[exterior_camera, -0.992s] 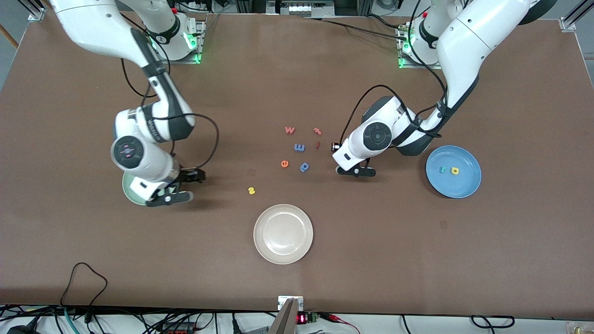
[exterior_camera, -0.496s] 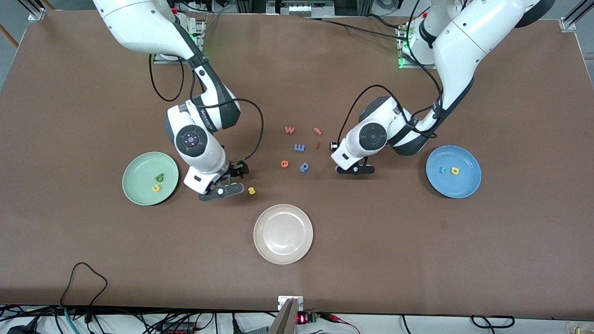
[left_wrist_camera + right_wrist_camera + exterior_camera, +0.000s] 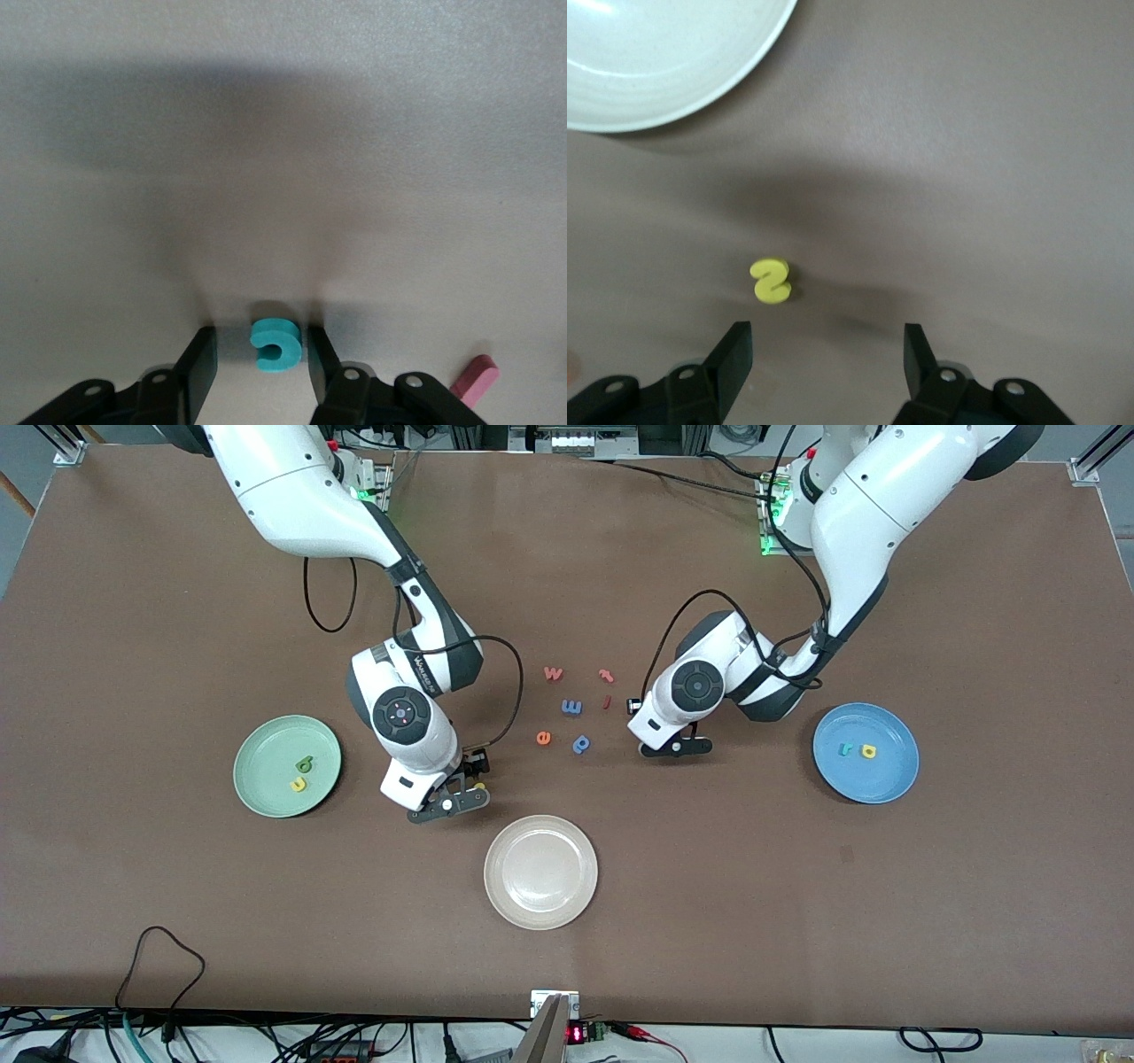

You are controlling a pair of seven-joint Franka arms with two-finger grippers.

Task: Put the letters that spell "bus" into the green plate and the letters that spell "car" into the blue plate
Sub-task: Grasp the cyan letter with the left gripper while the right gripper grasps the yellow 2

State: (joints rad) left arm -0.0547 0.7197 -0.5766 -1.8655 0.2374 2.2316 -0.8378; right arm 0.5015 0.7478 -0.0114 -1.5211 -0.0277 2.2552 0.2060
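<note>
The green plate (image 3: 266,751) holds a green "b" (image 3: 305,763) and a yellow "u" (image 3: 299,784). A teal "r" (image 3: 846,749) and a yellow "a" (image 3: 869,752) lie in the blue plate (image 3: 889,779). My right gripper (image 3: 447,802) (image 3: 827,345) is open, low over the table, with the yellow "s" (image 3: 771,281) (image 3: 479,786) just ahead of one finger. My left gripper (image 3: 675,747) (image 3: 260,350) stands open on the table astride the teal "c" (image 3: 276,343). One finger is close against the "c" and the other is apart from it. The front view hides the "c".
A cream-white plate (image 3: 540,908) sits nearer the front camera than the "s". Loose letters lie between the arms: red "w" (image 3: 553,673), red "t" (image 3: 606,675), blue "m" (image 3: 571,707), a red stick (image 3: 607,702), orange "e" (image 3: 543,737), blue "p" (image 3: 581,743).
The right arm swung from over the green plate to the yellow "s", uncovering the plate. Both grippers' jaws have narrowed somewhat. The left gripper shifted slightly toward the loose letters.
</note>
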